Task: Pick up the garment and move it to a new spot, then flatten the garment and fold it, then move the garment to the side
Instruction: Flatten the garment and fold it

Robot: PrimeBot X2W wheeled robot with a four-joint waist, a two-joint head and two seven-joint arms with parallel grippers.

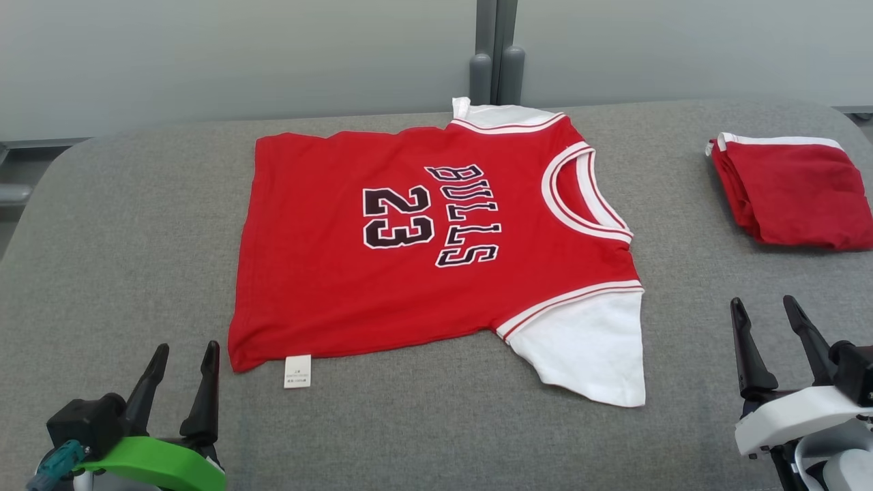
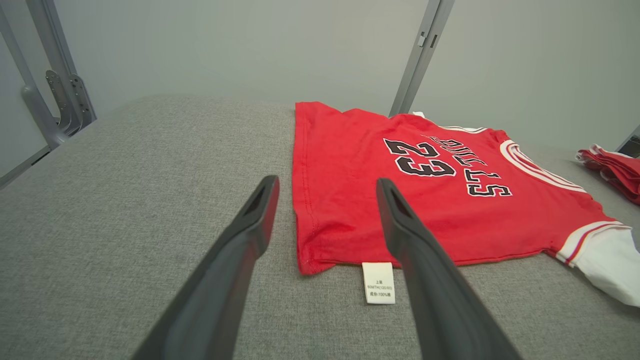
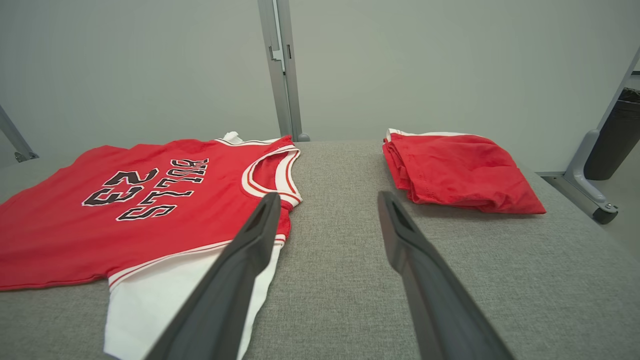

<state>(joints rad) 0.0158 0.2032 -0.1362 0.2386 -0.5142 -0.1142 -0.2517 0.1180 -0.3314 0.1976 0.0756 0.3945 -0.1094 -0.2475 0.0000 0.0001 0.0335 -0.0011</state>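
Observation:
The garment (image 1: 423, 245) is a red jersey with "BULLS 23" and white sleeves, spread flat on the grey padded table (image 1: 136, 239), collar toward the right. It also lies ahead in the left wrist view as the jersey (image 2: 425, 200) and to the left in the right wrist view as the jersey (image 3: 140, 210). My left gripper (image 1: 183, 350) is open near the table's front left, just short of the jersey's hem corner and its white tag (image 1: 297, 372). My right gripper (image 1: 762, 303) is open at the front right, apart from the white sleeve (image 1: 593, 348).
A second red garment (image 1: 794, 194) lies folded at the table's far right, also seen as a folded red pile (image 3: 455, 172). Grey posts (image 1: 496, 68) stand behind the table against a pale wall. Bare grey padding stretches left of the jersey.

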